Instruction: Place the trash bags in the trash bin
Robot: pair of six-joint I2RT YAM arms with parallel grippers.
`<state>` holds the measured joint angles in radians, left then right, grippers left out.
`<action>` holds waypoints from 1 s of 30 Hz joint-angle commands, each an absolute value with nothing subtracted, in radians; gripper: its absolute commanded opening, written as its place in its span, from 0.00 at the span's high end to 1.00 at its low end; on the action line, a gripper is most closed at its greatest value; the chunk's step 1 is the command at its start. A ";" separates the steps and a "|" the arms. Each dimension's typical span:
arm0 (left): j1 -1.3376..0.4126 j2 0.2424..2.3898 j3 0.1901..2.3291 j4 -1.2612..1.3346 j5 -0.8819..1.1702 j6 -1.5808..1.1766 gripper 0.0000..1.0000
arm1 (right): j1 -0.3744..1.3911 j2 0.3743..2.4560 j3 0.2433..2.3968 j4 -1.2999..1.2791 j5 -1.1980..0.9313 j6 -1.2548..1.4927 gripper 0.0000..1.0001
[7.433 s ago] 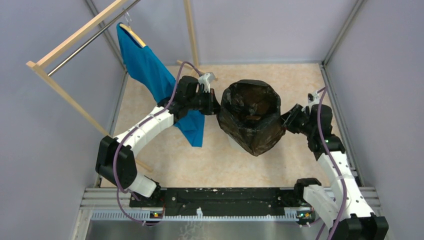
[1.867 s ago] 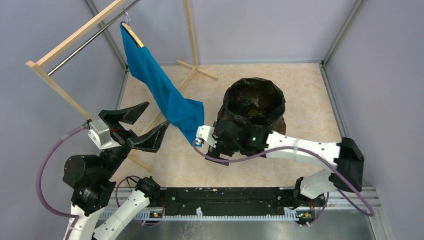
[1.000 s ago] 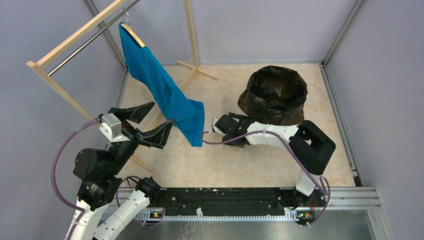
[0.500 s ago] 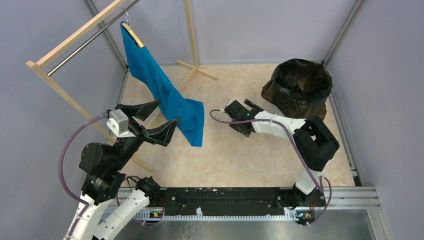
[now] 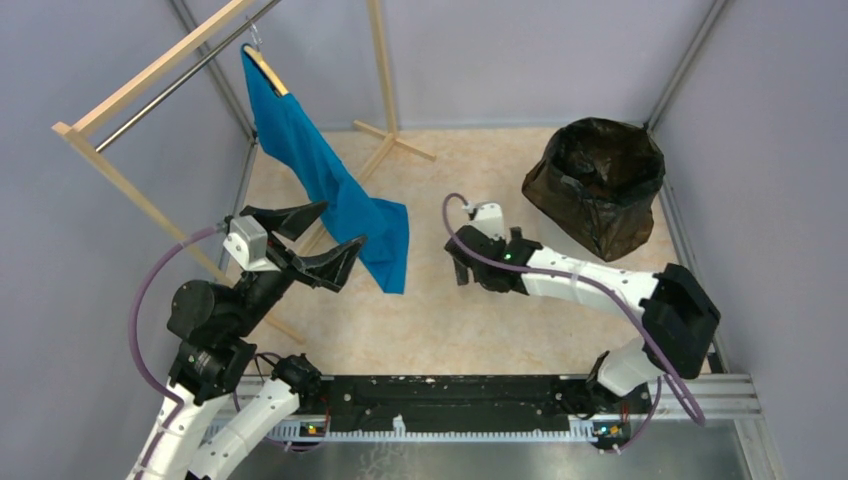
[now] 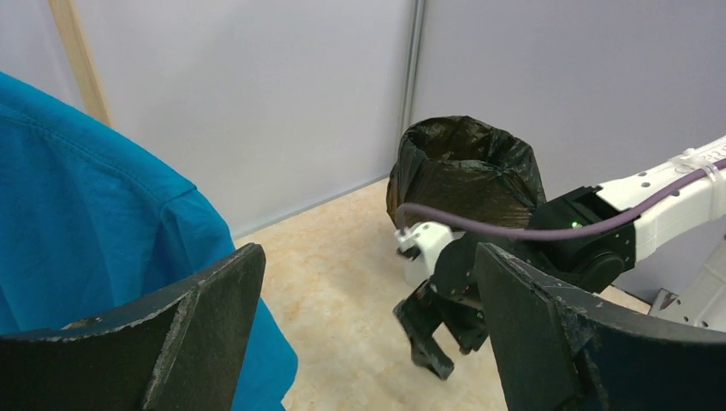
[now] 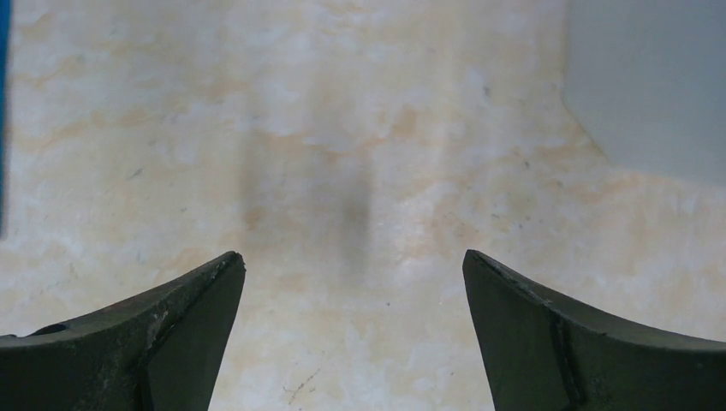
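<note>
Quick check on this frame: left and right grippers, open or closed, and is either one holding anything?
Left gripper: open, fingers spread wide, holding nothing.
Right gripper: open, holding nothing.

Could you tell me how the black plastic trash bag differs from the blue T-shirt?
The glossy black plastic trash bag lines the white bin on the table, far right, mouth open upward; the blue cloth T-shirt hangs from the wooden rack, left. The bag is crinkled and shiny, the shirt smooth and matte.

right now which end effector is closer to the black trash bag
Right. The right end effector hangs left of the black trash bag, apart from it; the left end effector is farther left, by the blue shirt.
</note>
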<state>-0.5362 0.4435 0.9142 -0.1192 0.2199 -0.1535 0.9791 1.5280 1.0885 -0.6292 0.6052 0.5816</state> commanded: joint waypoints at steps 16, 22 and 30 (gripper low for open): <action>-0.535 0.454 0.928 -0.114 0.199 -0.100 0.01 | 0.576 1.436 0.872 -0.334 1.033 0.979 0.14; -0.535 0.466 0.921 -0.109 0.200 -0.099 0.01 | 0.465 1.511 0.856 -0.161 1.035 0.824 0.14; -0.535 0.484 0.913 -0.096 0.204 -0.094 0.01 | 0.311 1.610 0.867 0.030 0.860 0.700 0.13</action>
